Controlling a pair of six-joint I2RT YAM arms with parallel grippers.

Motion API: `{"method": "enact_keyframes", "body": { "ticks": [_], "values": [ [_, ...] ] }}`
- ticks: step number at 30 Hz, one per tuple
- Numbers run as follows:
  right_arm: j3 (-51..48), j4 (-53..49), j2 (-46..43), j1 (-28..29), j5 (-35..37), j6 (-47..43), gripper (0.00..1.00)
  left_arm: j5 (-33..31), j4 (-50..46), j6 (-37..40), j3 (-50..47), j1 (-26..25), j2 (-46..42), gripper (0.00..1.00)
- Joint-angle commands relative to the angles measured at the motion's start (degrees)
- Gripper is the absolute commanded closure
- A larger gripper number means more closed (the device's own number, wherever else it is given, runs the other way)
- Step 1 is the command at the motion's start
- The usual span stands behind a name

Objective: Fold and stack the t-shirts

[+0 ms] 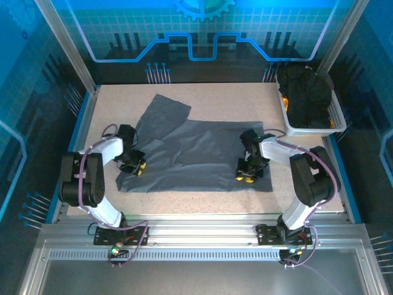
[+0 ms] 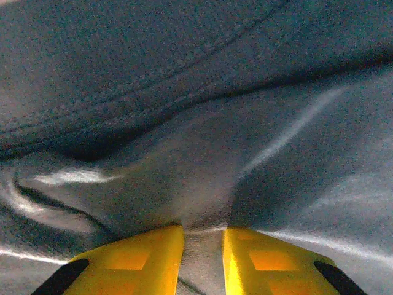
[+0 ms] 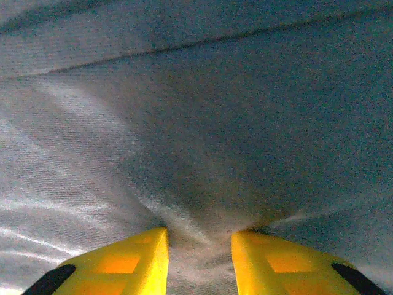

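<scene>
1. A white mesh basket (image 1: 338,120) stands at the far right corner of the table (image 1: 245,98). It holds a heap of near-black t-shirts (image 1: 307,92).
2. One slate grey t-shirt (image 1: 202,153) lies spread on the table between the two arms, with one sleeve pointing to the far left.
3. The left fingers (image 2: 147,258) are pressed, part open, on this t-shirt near its left edge.
4. The right fingers (image 3: 135,261) press, part open, on the same cloth near its near right corner.

We see a robot lab cell: aluminium frame posts (image 1: 66,46), blue circuit-printed walls (image 1: 196,37), a speckled table (image 1: 245,98).
</scene>
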Motion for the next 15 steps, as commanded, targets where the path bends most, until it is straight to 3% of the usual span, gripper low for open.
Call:
{"method": "enact_keyframes", "body": {
  "ticks": [1, 9, 15],
  "values": [
    [0.73, -2.74, 2.84, 4.0, -2.75, 1.48, 0.64, -3.79, -6.09, -0.49, -3.44, 3.99, -0.34, 0.74],
    [6.34, -5.96, 1.88, 6.93, -6.42, 2.48, 0.61, -4.47, -6.86, 1.11, -2.47, 9.49, -4.17, 0.7],
    [10.47, 0.14, -4.65, 2.55, -4.43, 2.19, 0.56, -10.33, -7.39, 4.07, 13.59, 2.64, -1.73, 0.58]
  ]
}}
